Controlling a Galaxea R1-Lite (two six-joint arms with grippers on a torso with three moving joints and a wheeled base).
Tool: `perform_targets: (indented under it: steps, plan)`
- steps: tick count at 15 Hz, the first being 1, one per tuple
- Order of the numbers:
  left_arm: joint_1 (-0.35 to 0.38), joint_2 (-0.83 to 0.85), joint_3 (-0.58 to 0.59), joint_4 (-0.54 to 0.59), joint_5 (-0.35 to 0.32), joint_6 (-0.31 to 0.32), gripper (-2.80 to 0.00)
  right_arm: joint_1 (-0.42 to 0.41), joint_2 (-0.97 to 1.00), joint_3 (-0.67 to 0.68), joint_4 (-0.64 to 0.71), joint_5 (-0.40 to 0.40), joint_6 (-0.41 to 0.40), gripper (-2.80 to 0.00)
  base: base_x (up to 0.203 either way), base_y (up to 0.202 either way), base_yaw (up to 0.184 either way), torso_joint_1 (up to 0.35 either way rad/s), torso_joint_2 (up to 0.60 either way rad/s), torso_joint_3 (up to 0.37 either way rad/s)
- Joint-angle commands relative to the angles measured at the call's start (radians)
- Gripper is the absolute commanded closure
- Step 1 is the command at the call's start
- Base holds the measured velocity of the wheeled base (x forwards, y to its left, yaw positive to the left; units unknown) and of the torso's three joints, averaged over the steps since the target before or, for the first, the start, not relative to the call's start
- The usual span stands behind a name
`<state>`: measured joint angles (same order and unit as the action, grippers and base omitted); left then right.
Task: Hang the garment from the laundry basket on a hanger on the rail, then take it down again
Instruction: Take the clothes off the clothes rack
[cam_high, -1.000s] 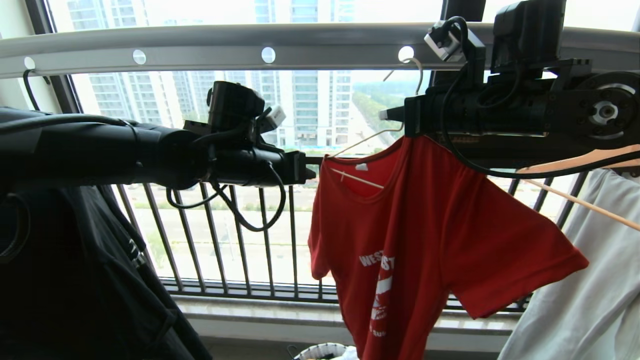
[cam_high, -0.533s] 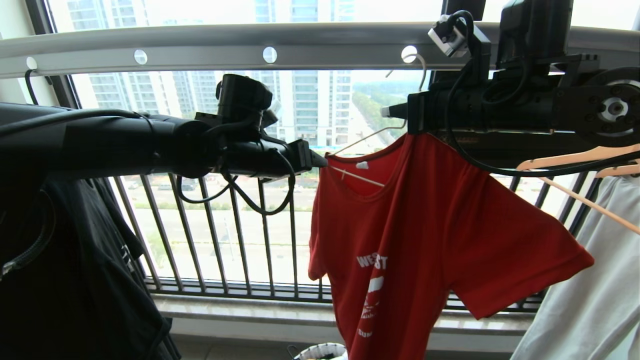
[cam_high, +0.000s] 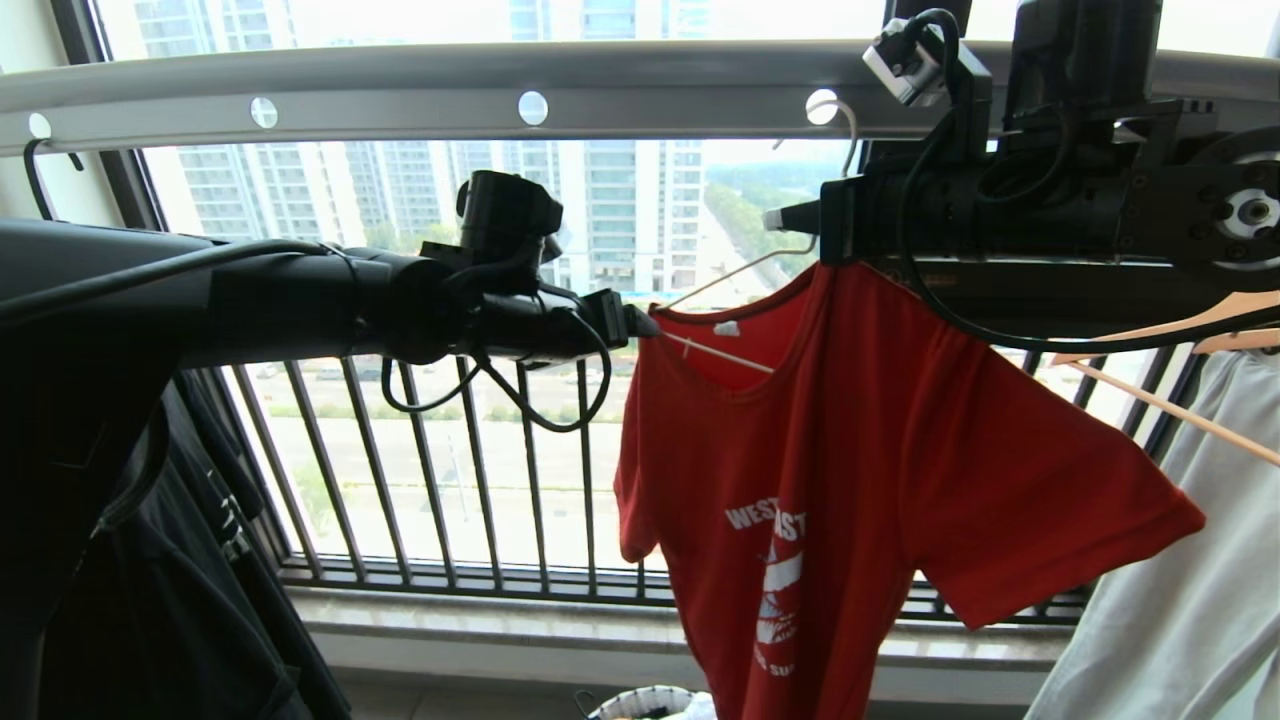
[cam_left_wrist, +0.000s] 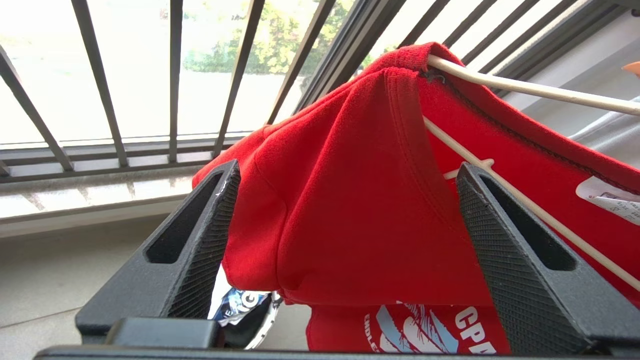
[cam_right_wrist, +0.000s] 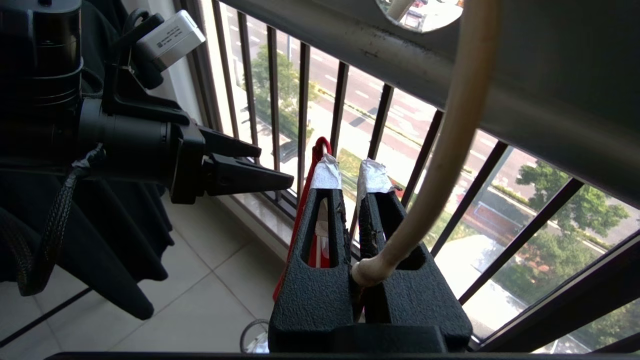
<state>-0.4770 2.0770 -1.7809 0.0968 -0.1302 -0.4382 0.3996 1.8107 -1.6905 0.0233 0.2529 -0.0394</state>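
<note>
My left gripper (cam_left_wrist: 345, 210) has its fingers spread wide around the garment's (cam_high: 850, 480) shoulder on the hanger (cam_high: 745, 268), while my right gripper (cam_right_wrist: 350, 172) pinches the hanger's neck under the rail (cam_high: 400, 95).

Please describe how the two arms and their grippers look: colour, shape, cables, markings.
Both arms are black, with looping black cables and a small white-grey box. The left gripper has black wedge-shaped fingers with cross-hatched pads and slots. The right gripper looks alike, with whitish tape on its fingertips.
</note>
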Motion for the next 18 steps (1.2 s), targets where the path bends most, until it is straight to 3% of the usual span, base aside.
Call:
perform_targets:
  steps: [1,5,9,11,18]
  plan:
    - [0.0,0.014,-0.008,0.001,0.001,-0.001,-2.8,0.004,-0.01,0.0,0.01,0.002,-0.001,0.0,0.0,0.0,0.0,0.0,0.0,0.0]
    - [-0.002,0.043,-0.037,-0.003,0.067,-0.013,-2.8,0.008,-0.016,0.002,0.014,0.003,-0.001,0.0,0.0,0.0,0.0,0.0,0.0,0.0]
    - [-0.002,0.052,-0.034,-0.042,0.079,-0.015,-2.8,0.008,-0.023,0.004,0.014,0.003,-0.001,0.0,0.0,0.0,0.0,0.0,0.0,0.0]
    - [-0.005,0.046,-0.014,-0.092,0.085,-0.055,-2.8,0.008,-0.024,0.005,0.014,0.003,-0.002,0.0,0.0,0.0,0.0,0.0,0.0,0.0]
    - [-0.009,0.058,-0.014,-0.099,0.091,-0.057,-2.8,0.01,-0.03,0.008,0.014,0.004,-0.002,0.0,0.0,0.0,0.0,0.0,0.0,0.0]
